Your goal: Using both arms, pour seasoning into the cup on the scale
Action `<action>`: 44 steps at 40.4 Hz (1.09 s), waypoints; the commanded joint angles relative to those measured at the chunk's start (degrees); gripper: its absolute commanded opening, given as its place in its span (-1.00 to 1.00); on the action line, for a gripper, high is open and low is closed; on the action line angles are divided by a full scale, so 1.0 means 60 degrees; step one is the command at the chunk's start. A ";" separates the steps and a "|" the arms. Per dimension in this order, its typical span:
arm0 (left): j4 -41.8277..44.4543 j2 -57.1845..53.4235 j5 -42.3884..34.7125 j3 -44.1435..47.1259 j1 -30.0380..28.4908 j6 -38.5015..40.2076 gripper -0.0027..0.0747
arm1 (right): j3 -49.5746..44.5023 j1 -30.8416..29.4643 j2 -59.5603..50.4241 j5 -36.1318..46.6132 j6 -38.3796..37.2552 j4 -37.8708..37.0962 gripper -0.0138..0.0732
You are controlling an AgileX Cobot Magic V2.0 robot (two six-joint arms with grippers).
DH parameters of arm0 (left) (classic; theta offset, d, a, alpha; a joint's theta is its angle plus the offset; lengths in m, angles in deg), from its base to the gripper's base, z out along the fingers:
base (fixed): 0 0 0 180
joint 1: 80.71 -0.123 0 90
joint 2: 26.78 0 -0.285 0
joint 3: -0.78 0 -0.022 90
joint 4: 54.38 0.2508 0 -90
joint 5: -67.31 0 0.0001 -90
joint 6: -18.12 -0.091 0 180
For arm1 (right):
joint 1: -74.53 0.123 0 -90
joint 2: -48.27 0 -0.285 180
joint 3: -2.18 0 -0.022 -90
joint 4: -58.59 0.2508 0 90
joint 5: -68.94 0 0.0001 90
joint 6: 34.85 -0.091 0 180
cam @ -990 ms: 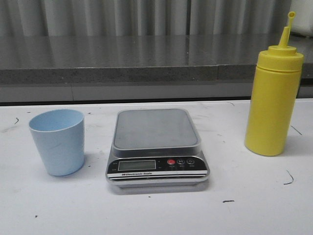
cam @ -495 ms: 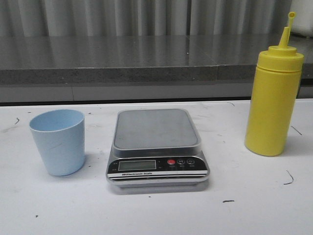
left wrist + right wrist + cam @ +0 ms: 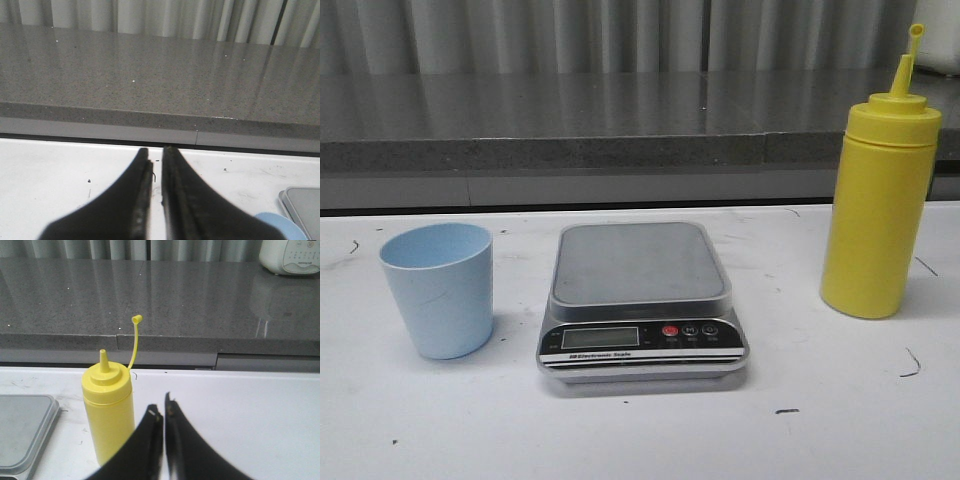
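Note:
The light blue cup (image 3: 439,289) stands on the white table left of the scale (image 3: 640,298), whose platform is bare. The yellow seasoning bottle (image 3: 879,200) stands upright to the right of the scale, tip cap hanging off its nozzle. Neither arm shows in the front view. In the left wrist view my left gripper (image 3: 157,153) is shut and empty above the table; a sliver of the cup (image 3: 272,222) and a corner of the scale (image 3: 301,202) lie beside it. My right gripper (image 3: 163,406) is shut and empty, close beside the seasoning bottle (image 3: 107,412), with the scale's edge (image 3: 25,427) beyond.
A grey stone counter (image 3: 620,120) runs along the back of the table, with curtains behind it. A white appliance (image 3: 290,255) sits on that counter at the far right. Small dark marks dot the white table (image 3: 800,410).

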 commanded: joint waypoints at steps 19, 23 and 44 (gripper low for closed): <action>-0.0222 0.0798 -0.0619 -0.0481 0.0141 0.0018 0.63 | 0.0360 -0.0059 0.0143 0.0727 0.0073 0.0032 0.80; -0.0222 0.1746 -0.0246 -0.0912 0.0687 0.0018 0.61 | 0.0360 -0.0059 0.0143 0.0735 0.0073 0.0032 0.80; 0.0497 0.7621 0.2237 -0.4343 0.5316 -0.0457 0.53 | 0.0360 -0.0039 0.0143 0.0715 0.0073 0.0032 0.80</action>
